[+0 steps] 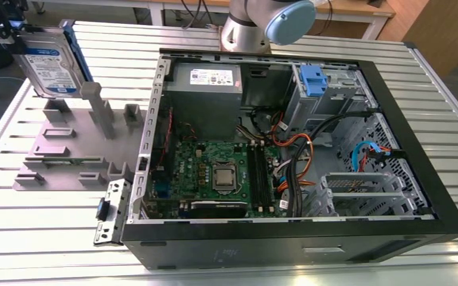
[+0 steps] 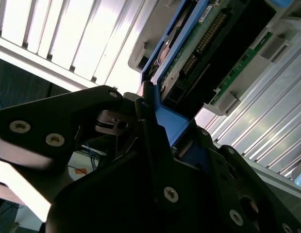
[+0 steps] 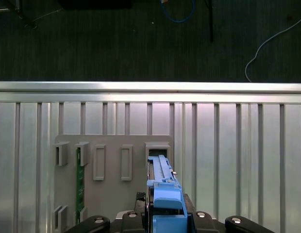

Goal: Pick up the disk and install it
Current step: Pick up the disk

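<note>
Open black metal tower computer case [image 1: 293,238], lower centre of the exterior view, on ribbed aluminium desk [image 1: 38,238]. Grey plastic slotted holder block [image 1: 58,162] at middle left, beside the case. Silver-grey rectangular hard disk in bright blue plastic frame [image 1: 50,68], upper left, upright over the block, clamped at its top by black pincer [image 1: 10,36]

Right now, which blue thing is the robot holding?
The disk in its blue frame, gripped by the tool at the exterior view's left, outside the computer case. The blue latch and blue cables sit inside the case, untouched.
</note>
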{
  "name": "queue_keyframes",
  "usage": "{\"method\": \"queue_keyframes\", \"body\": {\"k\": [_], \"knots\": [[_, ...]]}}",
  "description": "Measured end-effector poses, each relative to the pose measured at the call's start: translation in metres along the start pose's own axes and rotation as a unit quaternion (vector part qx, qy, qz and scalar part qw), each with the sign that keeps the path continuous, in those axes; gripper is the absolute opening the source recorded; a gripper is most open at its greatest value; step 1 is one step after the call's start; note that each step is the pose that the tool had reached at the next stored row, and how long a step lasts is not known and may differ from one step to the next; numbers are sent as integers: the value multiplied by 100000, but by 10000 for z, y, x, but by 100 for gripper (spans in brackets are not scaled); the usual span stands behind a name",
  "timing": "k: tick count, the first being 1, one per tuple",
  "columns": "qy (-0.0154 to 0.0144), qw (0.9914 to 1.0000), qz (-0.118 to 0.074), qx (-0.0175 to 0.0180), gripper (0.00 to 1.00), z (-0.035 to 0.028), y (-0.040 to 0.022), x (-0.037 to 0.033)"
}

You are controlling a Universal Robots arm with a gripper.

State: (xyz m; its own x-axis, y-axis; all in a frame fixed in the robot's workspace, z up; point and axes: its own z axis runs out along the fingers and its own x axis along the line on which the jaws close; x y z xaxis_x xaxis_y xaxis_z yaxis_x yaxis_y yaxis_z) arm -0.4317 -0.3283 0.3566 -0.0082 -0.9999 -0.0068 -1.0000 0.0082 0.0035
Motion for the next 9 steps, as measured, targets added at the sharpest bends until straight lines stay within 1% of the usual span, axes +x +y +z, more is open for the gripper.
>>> {"method": "queue_keyframes", "body": {"k": [9], "knots": [[41, 100000, 2, -14, 37, -21, 0, 0]]}}
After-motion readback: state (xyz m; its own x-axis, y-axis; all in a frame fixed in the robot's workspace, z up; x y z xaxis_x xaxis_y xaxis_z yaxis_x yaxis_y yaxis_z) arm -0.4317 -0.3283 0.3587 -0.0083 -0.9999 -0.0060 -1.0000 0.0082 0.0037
